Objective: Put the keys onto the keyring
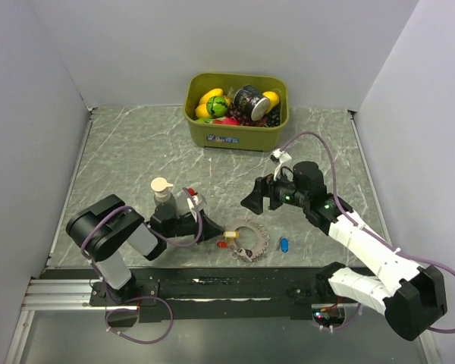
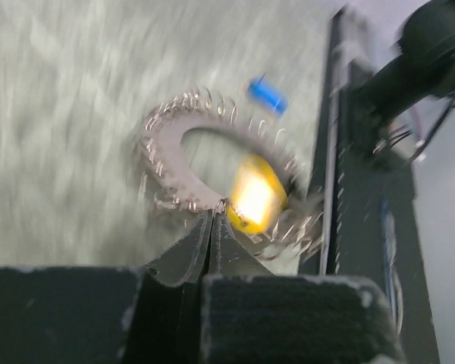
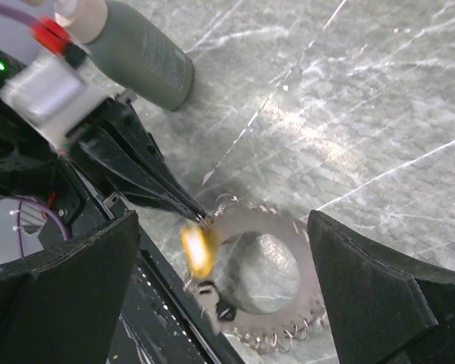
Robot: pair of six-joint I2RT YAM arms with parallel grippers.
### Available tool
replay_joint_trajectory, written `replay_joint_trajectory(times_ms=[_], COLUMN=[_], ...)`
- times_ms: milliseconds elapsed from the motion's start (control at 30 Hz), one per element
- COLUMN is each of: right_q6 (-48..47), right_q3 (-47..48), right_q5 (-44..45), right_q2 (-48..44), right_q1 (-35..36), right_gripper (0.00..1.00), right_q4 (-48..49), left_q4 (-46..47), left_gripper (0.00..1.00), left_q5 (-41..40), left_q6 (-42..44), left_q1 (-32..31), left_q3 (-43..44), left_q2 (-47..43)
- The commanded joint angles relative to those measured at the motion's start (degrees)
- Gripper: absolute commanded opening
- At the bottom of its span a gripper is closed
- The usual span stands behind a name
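So the left gripper (image 2: 214,216) is down low at the near edge of the marble-look table (image 1: 136,152), fingers pinched completely together. The tips sit right on the rim of the keyring (image 2: 165,155), at the exact spot where the yellow key (image 3: 199,249) is. The yellow tag is a blur in both wrist views, so I honestly can't tell if the tips are actually pinching the key, the ring, or just touching them.

The keyring itself lies flat on the table just right of the left gripper, close to the black rail at the front. It's silvery, with little wire loops sticking out all around.

The red key (image 1: 221,246) is on the table just beside the ring's left edge, under the left gripper's tips. Can't tell from above if it's touching the ring. The blue key (image 1: 283,244) lies on its own a bit to the right of the ring, clearly apart from it.

The right gripper (image 1: 258,199) hangs above the table behind the ring, fingers spread wide with nothing between them. Its wrist camera looks at a slant on the ring and the left gripper's tips.

There's also a grey pump bottle (image 1: 163,199) standing right behind the left arm's wrist, and an olive-green bin (image 1: 235,135) full of colourful stuff at the far edge.
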Motion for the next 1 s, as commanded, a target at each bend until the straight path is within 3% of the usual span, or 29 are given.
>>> replay_joint_trajectory(times_ms=[0,367,567,667,700,767,800,867,900,967], right_q6=[0.3,-0.3,0.2,0.5,0.6,1.0,1.1,1.5,1.6,1.7], right_q3=[0.1,1.4,2.6,3.9,4.4,4.5,4.4,4.5,4.8,5.0], right_q5=[-0.9,-1.0,1.5,3.4,4.0,5.0,5.3,5.6,5.7,5.9], right_q2=[1.2,6.6,10.8,13.2,13.8,14.1,14.3,14.5,14.8,15.1], right_q1=[-0.4,-0.4,-0.4,-0.3,-0.4,-0.4,-0.4,-0.3,-0.4,-0.3], right_gripper=[0.98,0.98,1.00,1.00,1.00,1.00,1.00,1.00,1.00,1.00], right_q4=[2.8,0.3,-1.8,-4.0,-4.6,-5.0,-5.1,-5.3,-5.5,-5.7], left_q4=[29.4,29.9,25.7,25.0,24.5,23.6,22.3,22.0,21.9,20.6], left_gripper=[0.01,0.01,0.03,0.21,0.34,0.40,0.56,0.64,0.74,0.81], left_q5=[-5.9,-6.3,-8.1,-10.5,-11.1,-11.4,-11.6,-11.5,-11.9,-12.5], left_q6=[1.3,0.1,2.1,3.1,3.4,4.1,4.3,4.8,4.8,5.2], left_q1=[0.2,0.3,0.3,0.3,0.3,0.3,0.3,0.3,0.3,0.3], left_q3=[-2.3,-1.4,-1.4,-2.6,-2.9,-3.2,-3.2,-3.5,-3.6,-3.9], left_q2=[0.3,4.5,5.0,4.4,3.8,3.3,2.6,1.9,0.9,-0.5])
